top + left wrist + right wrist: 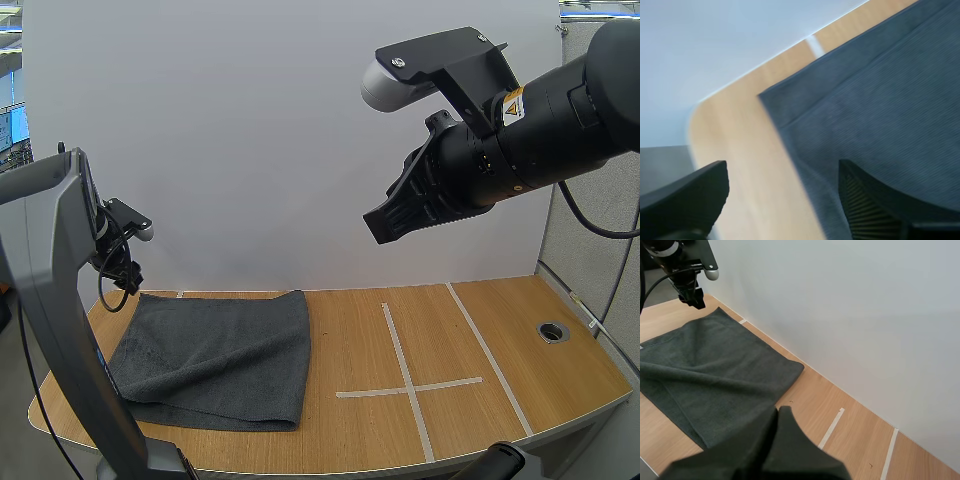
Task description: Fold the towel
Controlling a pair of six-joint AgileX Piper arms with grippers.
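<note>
A dark grey terry towel (215,355) (880,115) (715,370) lies flat on the left part of the light wooden table (500,330). It is folded over: a doubled edge shows along its near side, and a soft crease crosses the top layer. Its outline is roughly rectangular, its far edge parallel to the table's far edge. It looks slightly longer from left to right than from near to far. A stitched hem runs beside its far left corner.

The left jaws hang well above that corner, spread apart, one over bare wood and the other over the cloth. They do not touch it.

The right jaws are pressed together on nothing, high above the middle of the table. The black right arm (560,120) bears a yellow warning sticker (513,103), its print too small to read.

A cross of white tape (408,385) marks the wood right of the towel.
</note>
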